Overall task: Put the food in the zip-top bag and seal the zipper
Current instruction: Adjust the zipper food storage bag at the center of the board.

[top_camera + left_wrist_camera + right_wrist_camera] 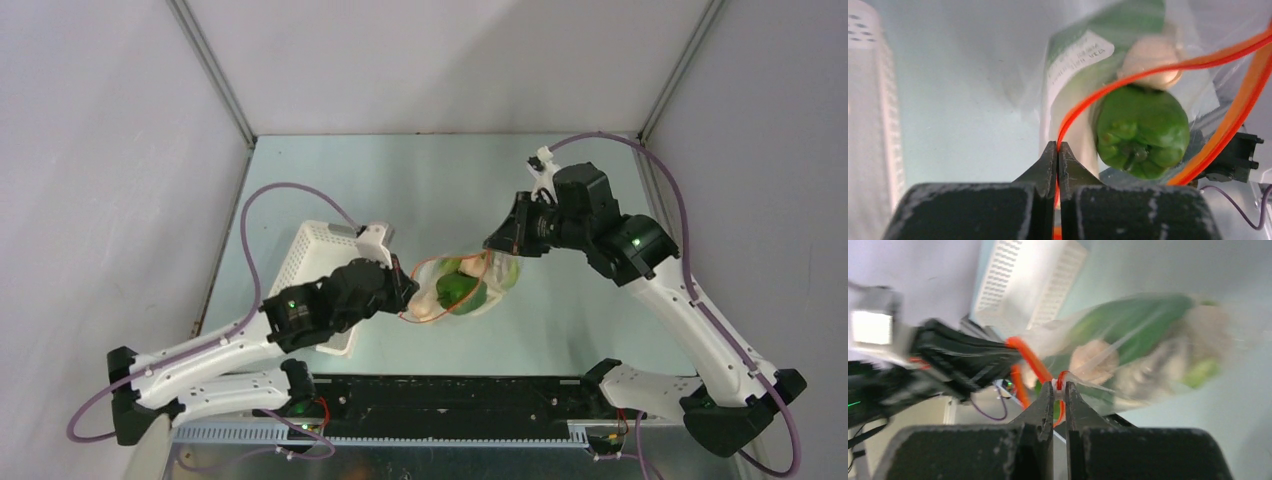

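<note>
The zip-top bag (462,285), food (1143,132) already inside (green pieces press the plastic), stretches between both arms beside a white basket (315,250). The left gripper (1058,150) and right gripper (1059,390) each pinch the orange zipper (1235,122). Sealing hasn't begun; next, slide one pinch along the taut strip.

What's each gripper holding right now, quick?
Left gripper: closed on the zipper.
Right gripper: closed on the zipper too.
</note>
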You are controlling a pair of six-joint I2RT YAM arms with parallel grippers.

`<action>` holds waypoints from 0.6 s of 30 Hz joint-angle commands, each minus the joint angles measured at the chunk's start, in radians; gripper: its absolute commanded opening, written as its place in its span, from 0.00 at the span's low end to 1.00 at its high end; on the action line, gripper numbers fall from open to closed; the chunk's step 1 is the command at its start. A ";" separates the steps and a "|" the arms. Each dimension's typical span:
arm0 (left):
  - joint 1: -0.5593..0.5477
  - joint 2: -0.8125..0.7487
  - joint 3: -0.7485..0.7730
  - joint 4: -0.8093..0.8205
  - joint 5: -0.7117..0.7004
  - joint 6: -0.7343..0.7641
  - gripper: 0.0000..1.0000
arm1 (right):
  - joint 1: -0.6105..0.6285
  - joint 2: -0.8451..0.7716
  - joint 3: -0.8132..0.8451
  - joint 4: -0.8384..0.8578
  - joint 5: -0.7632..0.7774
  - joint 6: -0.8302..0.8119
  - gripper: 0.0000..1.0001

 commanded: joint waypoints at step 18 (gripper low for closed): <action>-0.027 0.178 0.354 -0.356 -0.028 -0.001 0.00 | -0.062 0.024 -0.064 -0.182 0.279 -0.182 0.46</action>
